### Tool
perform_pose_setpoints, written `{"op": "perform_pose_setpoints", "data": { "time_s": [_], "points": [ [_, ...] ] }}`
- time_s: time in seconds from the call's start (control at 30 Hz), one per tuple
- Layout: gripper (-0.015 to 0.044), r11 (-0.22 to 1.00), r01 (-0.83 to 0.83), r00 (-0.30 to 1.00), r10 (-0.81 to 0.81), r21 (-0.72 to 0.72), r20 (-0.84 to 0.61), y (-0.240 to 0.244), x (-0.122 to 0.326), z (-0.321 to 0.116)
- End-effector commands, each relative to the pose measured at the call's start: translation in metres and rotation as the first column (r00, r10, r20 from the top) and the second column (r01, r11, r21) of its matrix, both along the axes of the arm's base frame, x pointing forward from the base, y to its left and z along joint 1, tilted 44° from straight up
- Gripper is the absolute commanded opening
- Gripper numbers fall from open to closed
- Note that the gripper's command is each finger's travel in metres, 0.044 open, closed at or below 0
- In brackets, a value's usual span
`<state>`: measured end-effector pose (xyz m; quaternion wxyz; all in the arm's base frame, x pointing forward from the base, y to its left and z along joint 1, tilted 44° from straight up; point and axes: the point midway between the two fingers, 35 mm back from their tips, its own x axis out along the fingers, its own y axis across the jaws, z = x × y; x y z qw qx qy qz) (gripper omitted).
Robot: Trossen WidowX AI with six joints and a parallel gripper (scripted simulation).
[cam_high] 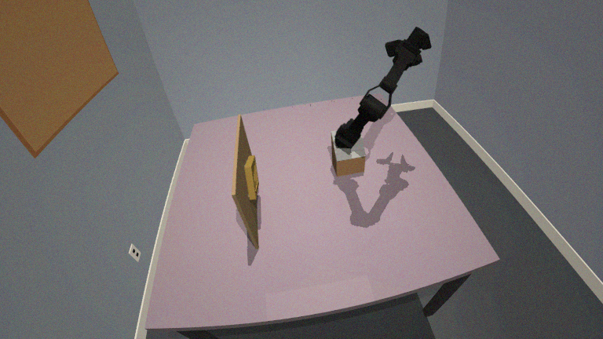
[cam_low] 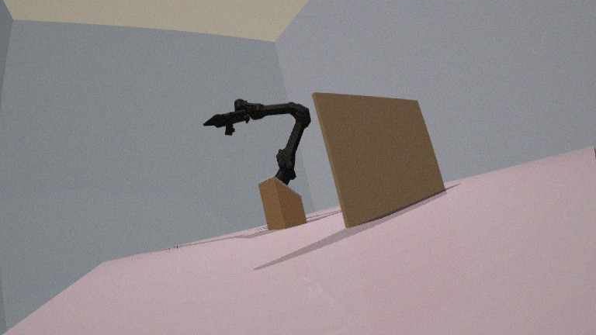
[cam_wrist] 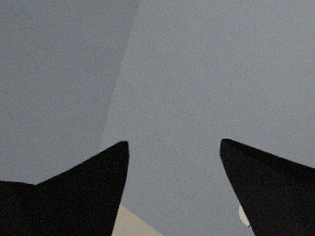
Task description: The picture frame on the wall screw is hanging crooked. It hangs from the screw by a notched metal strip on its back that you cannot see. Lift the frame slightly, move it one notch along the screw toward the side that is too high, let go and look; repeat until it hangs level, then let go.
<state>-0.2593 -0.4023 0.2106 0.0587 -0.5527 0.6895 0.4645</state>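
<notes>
Top cam: frame [cam_high: 252,177] on board's [cam_high: 239,158] [cam_low: 379,160] face, arm [cam_high: 373,106] [cam_low: 296,138] at its 2 o'clock; ext. cam: board back only. Wrist cam: gripper [cam_high: 424,38] [cam_low: 206,124] [cam_wrist: 175,147] part-open, empty.

Upright board [cam_high: 242,175] [cam_low: 379,160] — smooth, matt, wood-like; jaws — matt black.
</notes>
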Motion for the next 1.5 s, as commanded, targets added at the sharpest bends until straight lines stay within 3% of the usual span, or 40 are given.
{"op": "perform_pose_setpoints", "data": {
  "time_s": [0.0,0.17,0.27,0.43,0.83,1.13,1.47],
  "points": [
    [0.026,0.99,-0.127,0.992,0.128,-0.056,0.014,-0.016,0.065,0.011],
    [0.026,0.947,-0.296,0.953,0.301,-0.125,0.027,-0.022,0.152,0.024],
    [0.026,0.907,-0.408,0.913,0.407,-0.101,-0.032,-0.013,0.194,0.025],
    [0.026,0.802,-0.568,0.817,0.576,-0.185,-0.012,0.008,0.281,0.034],
    [0.026,0.404,-0.83,0.423,0.905,-0.385,0.039,0.127,0.446,0.043],
    [0.026,0.062,-0.876,0.062,0.998,-0.478,0.016,0.236,0.5,0.036],
    [0.026,-0.301,-0.706,-0.445,0.893,-0.641,0.071,0.383,0.51,0.017]
  ]
}}
